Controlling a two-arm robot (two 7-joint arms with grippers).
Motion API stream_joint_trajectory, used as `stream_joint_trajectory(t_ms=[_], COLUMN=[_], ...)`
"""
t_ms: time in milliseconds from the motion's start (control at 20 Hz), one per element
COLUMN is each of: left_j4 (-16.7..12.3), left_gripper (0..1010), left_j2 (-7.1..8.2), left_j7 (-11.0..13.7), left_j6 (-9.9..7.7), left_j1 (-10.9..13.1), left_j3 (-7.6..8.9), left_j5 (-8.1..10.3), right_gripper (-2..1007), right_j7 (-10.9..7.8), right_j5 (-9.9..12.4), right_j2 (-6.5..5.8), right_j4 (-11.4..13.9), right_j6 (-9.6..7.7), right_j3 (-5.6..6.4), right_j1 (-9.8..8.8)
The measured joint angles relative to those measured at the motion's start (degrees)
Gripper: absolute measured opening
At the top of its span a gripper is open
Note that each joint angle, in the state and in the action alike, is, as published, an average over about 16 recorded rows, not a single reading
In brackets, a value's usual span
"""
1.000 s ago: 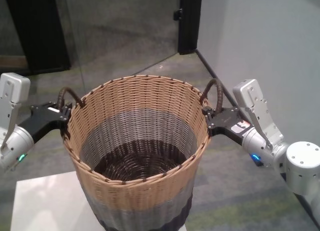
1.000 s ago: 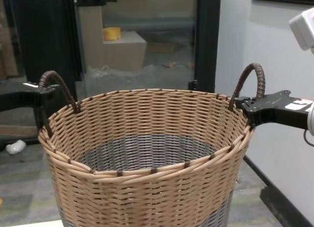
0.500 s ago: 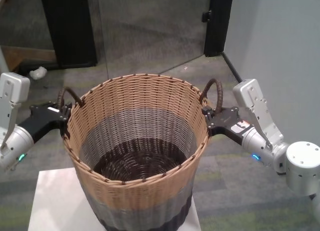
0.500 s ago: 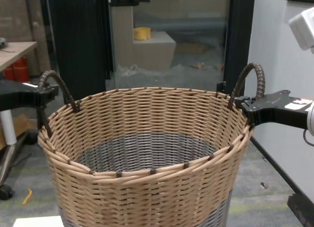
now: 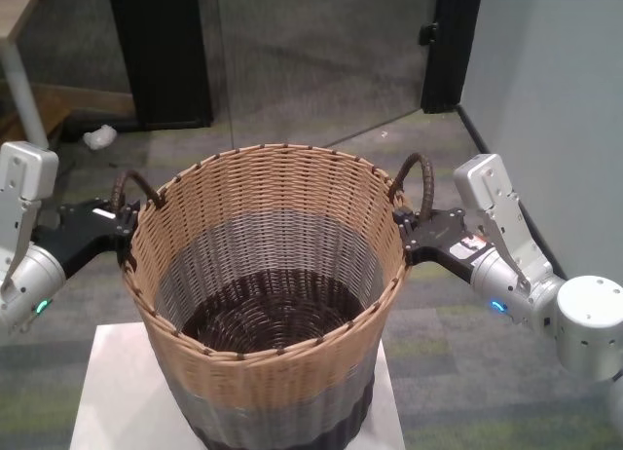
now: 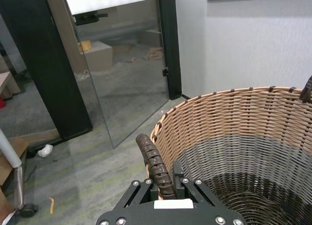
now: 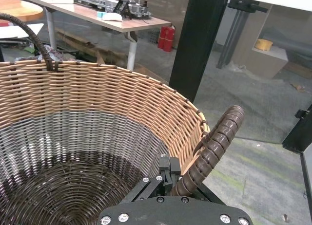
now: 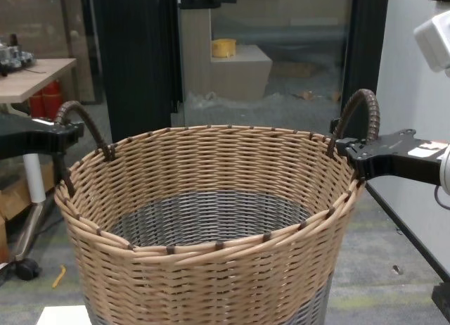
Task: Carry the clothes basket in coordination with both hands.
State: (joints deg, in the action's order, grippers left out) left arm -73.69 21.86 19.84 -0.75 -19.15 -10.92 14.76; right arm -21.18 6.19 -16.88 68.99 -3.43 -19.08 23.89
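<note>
Two dark loop handles, tan-and-grey wicker clothes basket (image 5: 268, 304)

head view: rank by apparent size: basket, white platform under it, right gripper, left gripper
1. clothes basket, by far the largest
2. white platform, mostly hidden under the basket
3. right gripper and left gripper: look alike, not ranked

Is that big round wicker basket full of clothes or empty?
Empty. The head view looks straight into the large round wicker basket and shows its bare dark brown woven bottom; both wrist views show only bare weave inside too.
</note>
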Motion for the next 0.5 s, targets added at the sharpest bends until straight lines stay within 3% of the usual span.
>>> stream_joint_trajectory(t_ms=[500], left_j4=[0.0], left_gripper=[262], left_j2=[0.00], left_j7=[0.0], left_j6=[0.00], left_j1=[0.0], left_j3=[0.01], left_j5=[0.00], right_gripper=[130], right_j7=[0.00], right_j5=[0.0], right_j2=[0.00], right_j4=[0.0], right_j6=[0.00], right_j3=[0.00], right_j1=[0.00])
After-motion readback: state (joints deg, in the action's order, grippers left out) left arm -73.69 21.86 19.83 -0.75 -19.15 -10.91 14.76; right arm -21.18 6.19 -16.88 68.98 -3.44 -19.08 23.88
